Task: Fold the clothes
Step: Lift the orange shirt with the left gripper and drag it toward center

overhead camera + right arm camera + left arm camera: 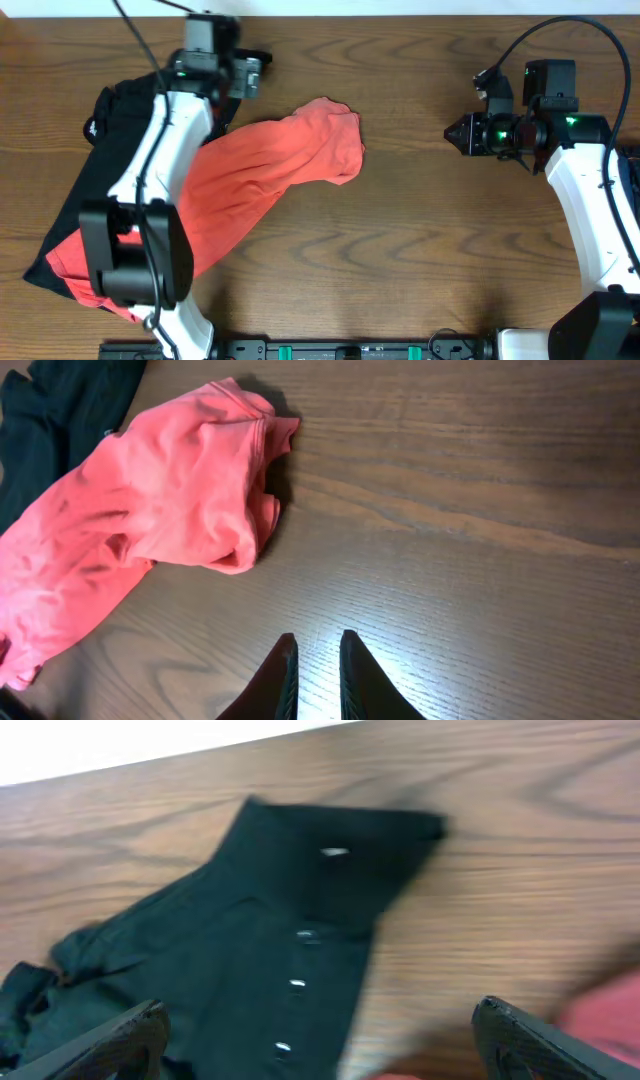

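At the far left of the surface (430,250), our left end effector (320,1035) hangs wide open over the black shirt (250,950), the right end effector (315,670) narrow and empty near the crumpled red T-shirt (270,170), so we should pinch a hem and spread it flat, though our arm hides its lower half.

The overhead camera looked straight down on the whole table (420,250). The left wrist camera hung close over the black shirt (250,950). The right wrist camera, farther back, faced the coral-red T-shirt (150,500) at upper left. Overhead shared both garments.
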